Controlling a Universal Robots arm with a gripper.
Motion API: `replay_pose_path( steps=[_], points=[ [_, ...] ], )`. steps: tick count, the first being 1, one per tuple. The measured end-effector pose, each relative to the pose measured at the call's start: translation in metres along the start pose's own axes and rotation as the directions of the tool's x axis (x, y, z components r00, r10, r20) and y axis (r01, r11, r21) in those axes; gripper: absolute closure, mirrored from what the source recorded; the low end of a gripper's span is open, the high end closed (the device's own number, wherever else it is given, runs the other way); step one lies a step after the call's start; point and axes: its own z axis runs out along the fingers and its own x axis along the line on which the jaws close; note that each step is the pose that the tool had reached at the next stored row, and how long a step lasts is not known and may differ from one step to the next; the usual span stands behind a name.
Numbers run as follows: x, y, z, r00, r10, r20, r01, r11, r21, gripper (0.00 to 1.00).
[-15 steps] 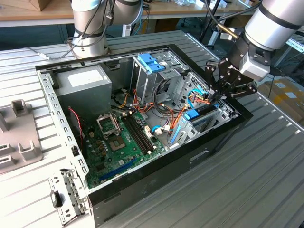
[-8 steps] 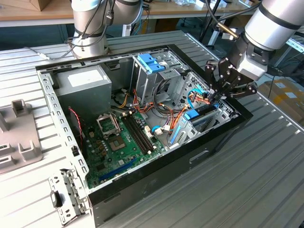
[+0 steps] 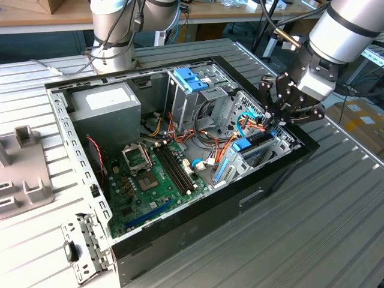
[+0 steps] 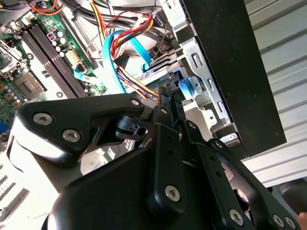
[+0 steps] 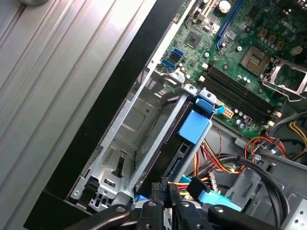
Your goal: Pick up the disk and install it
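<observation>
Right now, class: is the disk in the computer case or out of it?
In. The disk stands on edge in the case's drive bay, with the gripper at it.

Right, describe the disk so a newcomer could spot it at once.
Start at the open computer case on the ribbed metal table. Go to its corner at the exterior view's right, where the gripper reaches in. The disk sits on edge in the metal bay there, a dark slab with a blue tab on its top edge, unlike the tall cage with light-blue handles behind.
</observation>
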Motion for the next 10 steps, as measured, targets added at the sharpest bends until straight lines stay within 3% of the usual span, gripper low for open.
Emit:
replay_pose_path(
  steps=[7,10],
  points=[
    [0.0000,0.0000,0.0001,0.9993,0.037,-0.0010,-0.037,0.9993,0.0029,0.83],
    [0.0000,0.0000,0.0001,0.9972,0.074,-0.0019,-0.074,0.9972,0.0057,0.83]
  ],
)
